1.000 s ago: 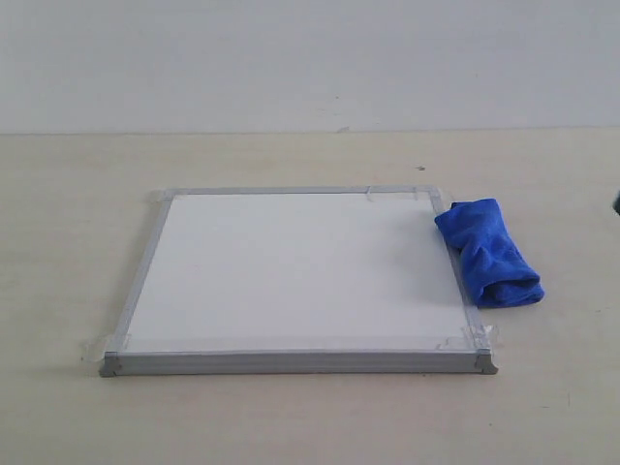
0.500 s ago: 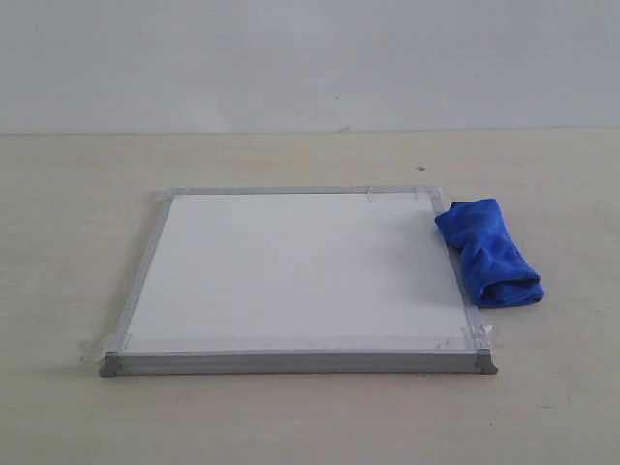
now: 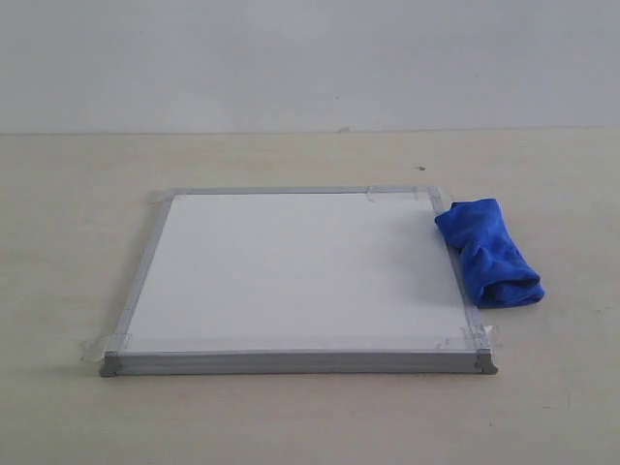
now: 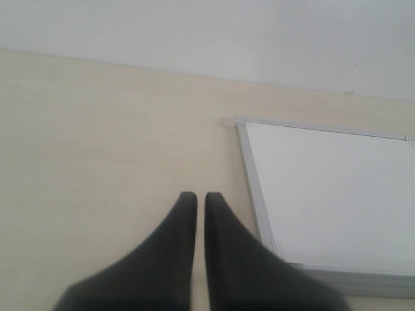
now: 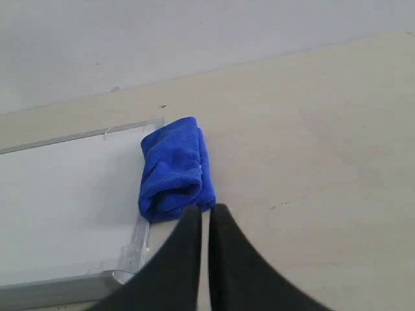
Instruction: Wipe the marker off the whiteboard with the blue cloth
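Note:
The whiteboard (image 3: 291, 276) lies flat on the table, grey-framed with taped corners. The marker is out of view; the board's face looks plain white. The blue cloth (image 3: 487, 252) sits bunched against the board's right edge, partly over the frame. Neither gripper shows in the exterior view. My right gripper (image 5: 206, 208) is shut and empty, held well above the table and well back from the blue cloth (image 5: 175, 170). My left gripper (image 4: 200, 195) is shut and empty held well above the table and well back from the whiteboard (image 4: 331, 194).
The beige table (image 3: 77, 194) runs back to a pale wall (image 3: 310, 58). Bits of clear tape (image 3: 470, 339) hold the board's corners. A small dark speck (image 3: 420, 169) marks the table behind the board.
A dark sliver at the exterior view's right edge a second ago has gone out of frame. Board and cloth have not moved.

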